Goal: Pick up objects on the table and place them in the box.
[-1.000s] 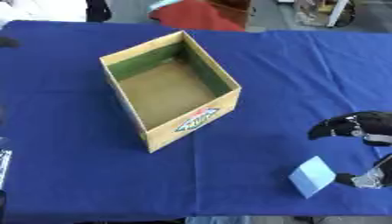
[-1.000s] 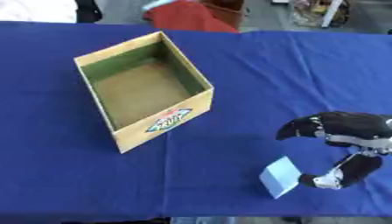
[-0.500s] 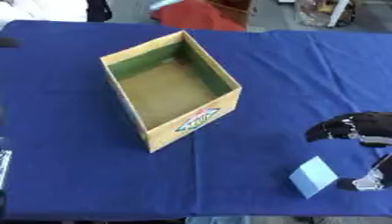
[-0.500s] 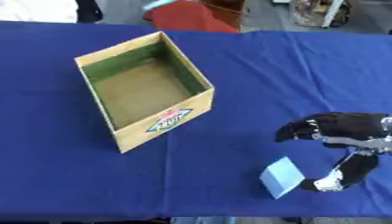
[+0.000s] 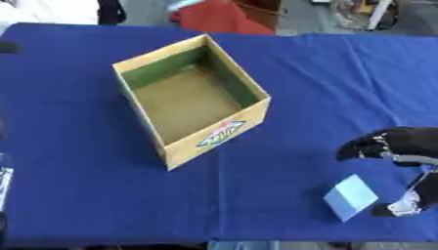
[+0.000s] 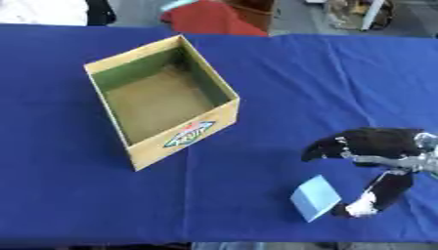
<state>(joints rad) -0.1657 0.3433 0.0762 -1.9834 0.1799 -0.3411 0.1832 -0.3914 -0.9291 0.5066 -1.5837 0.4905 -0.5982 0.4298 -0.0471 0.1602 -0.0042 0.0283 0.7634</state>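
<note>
Fingers spread, right hand (image 6: 376, 158) beside light blue block (image 6: 315, 197) | box (image 6: 159, 105) well apart

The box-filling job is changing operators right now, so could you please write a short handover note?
Right hand: near the table's right front corner, fingers and thumb spread around the light blue block, not closed on it; whether they touch it cannot be told.
Left hand: partly in view at the left edge.
Light blue block: on the blue tablecloth, near the front edge, to the right of the box.
Cardboard box: open, left of centre, nothing inside.
Done: nothing placed yet.
Left: close on the block, lift it, carry it left and release it in the box.
</note>
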